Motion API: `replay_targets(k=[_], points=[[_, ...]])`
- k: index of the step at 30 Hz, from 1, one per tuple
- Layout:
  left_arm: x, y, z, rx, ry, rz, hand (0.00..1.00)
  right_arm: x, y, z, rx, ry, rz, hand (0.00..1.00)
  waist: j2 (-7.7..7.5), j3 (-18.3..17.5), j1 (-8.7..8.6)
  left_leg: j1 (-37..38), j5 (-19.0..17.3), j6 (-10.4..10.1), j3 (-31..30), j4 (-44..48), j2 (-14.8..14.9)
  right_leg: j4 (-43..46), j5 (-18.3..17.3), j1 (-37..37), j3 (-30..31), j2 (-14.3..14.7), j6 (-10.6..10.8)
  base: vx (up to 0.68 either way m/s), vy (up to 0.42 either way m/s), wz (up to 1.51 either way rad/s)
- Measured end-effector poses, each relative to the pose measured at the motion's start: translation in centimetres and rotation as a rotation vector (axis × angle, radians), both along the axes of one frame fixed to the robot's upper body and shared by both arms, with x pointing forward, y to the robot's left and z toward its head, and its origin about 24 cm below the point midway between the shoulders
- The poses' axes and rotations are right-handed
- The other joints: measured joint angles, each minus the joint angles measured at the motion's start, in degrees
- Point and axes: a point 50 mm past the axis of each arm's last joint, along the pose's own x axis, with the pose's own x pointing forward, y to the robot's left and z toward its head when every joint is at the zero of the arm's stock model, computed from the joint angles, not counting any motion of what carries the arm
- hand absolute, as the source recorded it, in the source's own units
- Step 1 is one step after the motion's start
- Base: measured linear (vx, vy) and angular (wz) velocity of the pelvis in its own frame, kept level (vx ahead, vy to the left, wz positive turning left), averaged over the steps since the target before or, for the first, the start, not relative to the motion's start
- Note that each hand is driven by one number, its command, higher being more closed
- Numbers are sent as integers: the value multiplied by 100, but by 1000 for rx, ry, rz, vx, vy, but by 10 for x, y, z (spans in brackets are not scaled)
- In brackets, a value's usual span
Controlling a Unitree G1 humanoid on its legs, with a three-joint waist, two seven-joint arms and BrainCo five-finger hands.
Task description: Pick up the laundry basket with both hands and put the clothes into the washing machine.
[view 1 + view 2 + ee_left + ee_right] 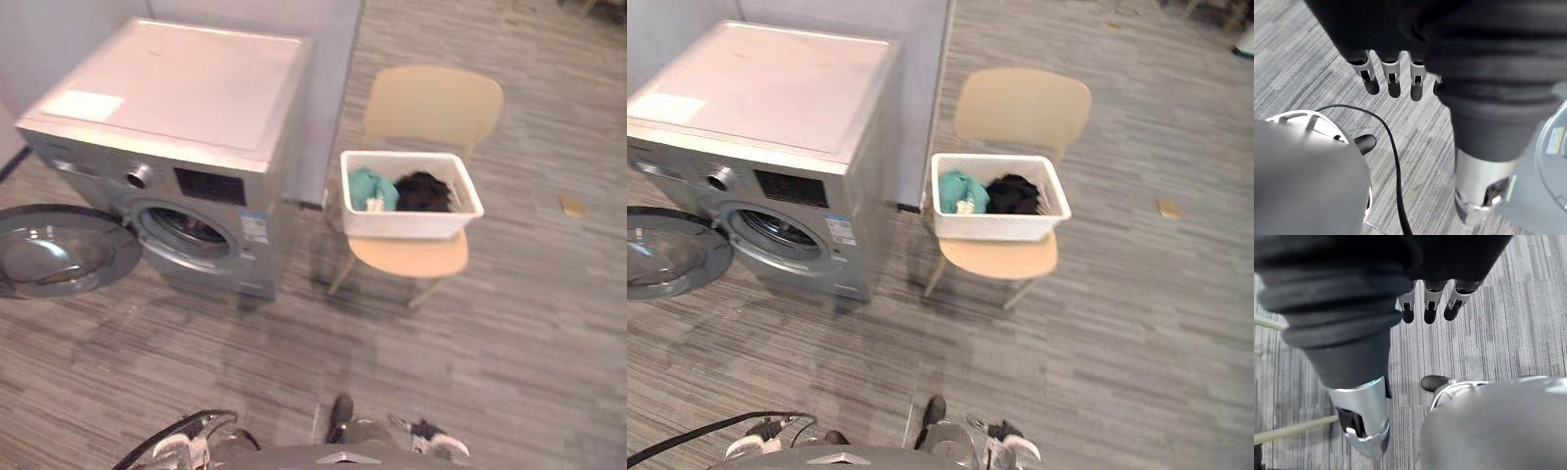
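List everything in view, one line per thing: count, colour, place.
washing machine: one, silver with a pale top, on the left by the wall
machine door: one, silver-rimmed glass, swung open to the left of the drum
chair: one, tan, just right of the machine
laundry basket: one, white, on the chair seat
teal garment: one, in the basket's left half
black garment: one, in the basket beside the teal one
scrap: one, tan, on the floor right of the chair
floor: grey, striped
left hand: fingers straight, empty, above the floor
right hand: fingers straight, empty, above the floor
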Motion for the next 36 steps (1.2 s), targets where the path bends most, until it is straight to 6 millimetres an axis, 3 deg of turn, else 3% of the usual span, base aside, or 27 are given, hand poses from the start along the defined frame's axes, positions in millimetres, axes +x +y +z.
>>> replay_targets(k=[3,4,5,6,7,8,9,10,11,12,13,14,15,16,18,19,21,22,24,26,28,31,32,33,35,36], points=[[1,5,1,14,-1,-5,0,1,10,-2,11,4,52,0,-125,-51,17,-36,-38,-138,44,238,247,-381,139,133,50,227,-81,-153,-71,-14],[3,7,2,20,-6,-3,0,3,11,-1,10,-2,64,0,-134,-31,21,-78,-222,-228,70,544,481,-359,102,180,49,338,-136,-69,-34,-17],[4,9,3,23,-8,1,0,4,11,-1,7,-5,72,0,-116,-21,27,-99,-342,-268,78,749,613,-336,78,203,49,395,-172,-69,-66,-29],[1,10,2,23,-3,15,0,6,11,1,-1,-19,85,0,16,41,35,-108,-541,-376,133,1172,953,-233,-40,208,107,583,-266,-27,-59,-34],[-1,10,2,22,2,22,0,7,12,2,-6,-27,96,0,7,25,32,-104,-635,-433,142,1382,1121,-134,-108,207,128,650,-292,16,-68,-49],[-10,12,0,19,18,51,0,7,12,2,-14,-34,125,0,136,76,35,-93,-701,-359,173,1915,1474,39,-265,222,216,840,-400,68,-75,-66],[-13,15,0,18,16,88,0,9,11,3,-24,-33,151,0,131,152,124,-288,-638,293,-113,2853,1880,152,-363,279,446,972,-508,72,-102,-78],[-15,19,1,26,17,105,0,8,11,2,-26,-22,162,0,94,152,208,-502,-431,718,-556,3281,1940,182,-391,298,573,998,-542,86,-122,-97],[-20,19,0,18,13,154,0,8,8,3,-39,-20,176,0,79,167,321,-1017,-232,753,-1634,4001,1829,209,-432,377,852,997,-643,124,-57,-90],[-21,13,-1,-3,3,182,0,10,1,4,-58,-18,180,0,-9,193,364,-1400,-690,95,-2617,4143,1197,261,-466,375,1082,906,-676,136,2,-91],[-21,7,-2,-22,-5,197,0,13,-5,6,-71,-18,178,0,81,216,391,-1622,-948,-147,-3199,3948,560,274,-469,341,1255,785,-685,124,75,-71],[-24,3,-3,-35,-1,204,0,14,-8,7,-77,-19,174,0,71,258,409,-1720,-1010,-142,-3416,3733,250,265,-475,333,1321,731,-675,100,81,-90],[-36,-4,-6,-58,30,223,0,14,-14,8,-91,-14,175,0,196,300,430,-1908,-962,-59,-3470,2836,-100,163,-486,362,1366,709,-642,101,77,-77],[-41,-5,-7,-62,43,226,0,15,-14,8,-91,-16,177,0,263,313,432,-1954,-879,-72,-3479,2419,-148,125,-468,403,1336,724,-575,138,82,-63],[-54,-7,-9,-67,81,241,0,-3,-15,3,-93,36,179,0,426,309,527,-2011,-126,-115,-3800,1058,-343,-47,-528,672,1336,793,-339,202,108,-22],[-58,-7,-9,-68,92,247,0,-5,-17,3,-98,43,182,0,435,289,589,-1962,59,-109,-3944,956,-391,-39,-580,704,1397,792,-267,264,136,-40],[-72,-7,-11,-72,125,286,0,-1,-17,4,-109,36,202,0,421,254,659,-1980,317,218,-4202,1106,-528,236,-843,653,1589,760,-204,287,153,-48],[-77,-5,-11,-73,138,316,0,3,-14,5,-112,29,216,0,391,175,668,-2021,188,336,-4133,1332,-571,629,-1107,442,1712,670,-138,346,193,-46],[-80,-3,-11,-65,145,325,0,5,-8,4,-96,23,212,0,189,91,687,-2021,-104,390,-3919,1488,-719,1211,-1516,179,1846,424,1,316,164,-39],[-78,-3,-10,-64,139,315,0,7,-2,3,-74,11,200,0,58,-2,692,-1737,-424,538,-3639,1542,-902,3067,-1921,-284,1838,32,376,403,167,-28],[-75,-2,-10,-56,130,290,0,6,1,2,-67,12,201,0,59,5,609,-1443,-604,658,-3629,1568,-1023,4290,-1723,-534,1803,-166,516,319,74,4],[-56,3,-7,-35,90,206,0,8,-2,3,-69,1,186,0,79,59,441,-885,-905,697,-3750,1572,-1098,5609,-703,-835,1504,-503,505,393,23,16],[-45,3,-6,-29,63,170,0,11,-2,4,-69,-10,182,0,135,130,346,-617,-912,706,-3809,1414,-1073,6027,-866,-984,1348,-664,375,321,-66,10],[-33,3,-4,-24,37,132,0,14,-3,5,-73,-18,181,0,107,188,336,-288,-900,687,-3838,1195,-1033,5980,-1337,-1094,1098,-811,306,325,-86,10],[-17,2,-1,-16,5,84,0,15,-5,6,-72,-26,158,0,208,246,281,23,-878,650,-3981,995,-838,5291,-1695,-1160,769,-803,266,287,-132,19],[-2,0,1,-5,-27,45,0,15,-7,7,-72,-35,142,0,273,247,204,207,-832,573,-4117,815,-625,3967,-1663,-1167,808,-613,344,306,-186,42]])
